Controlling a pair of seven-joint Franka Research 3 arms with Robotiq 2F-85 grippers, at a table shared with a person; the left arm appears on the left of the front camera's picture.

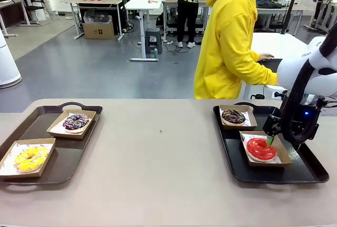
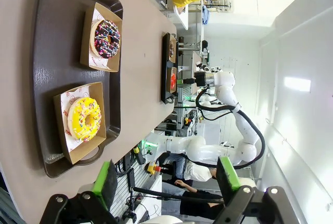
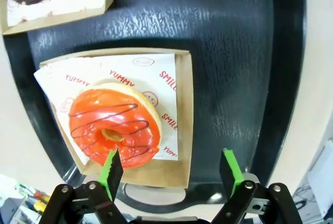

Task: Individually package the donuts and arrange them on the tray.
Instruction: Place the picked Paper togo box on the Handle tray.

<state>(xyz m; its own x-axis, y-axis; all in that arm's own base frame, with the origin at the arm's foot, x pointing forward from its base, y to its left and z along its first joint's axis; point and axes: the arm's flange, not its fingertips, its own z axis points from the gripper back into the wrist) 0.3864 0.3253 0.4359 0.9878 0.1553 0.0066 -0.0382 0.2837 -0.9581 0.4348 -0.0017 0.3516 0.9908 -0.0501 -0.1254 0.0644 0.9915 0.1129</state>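
The right hand (image 1: 274, 138), fingers apart and empty, hangs right over the red donut (image 3: 115, 127) in its box on the right tray (image 1: 310, 171); one finger overlaps the donut's edge, the other stands over the tray beside the box.

Front view looks across the table (image 1: 158, 153) at the person; left wrist view, rolled sideways, sees the left tray close by and the right one from afar; right wrist view looks straight down, close, onto the black tray (image 3: 229, 52).
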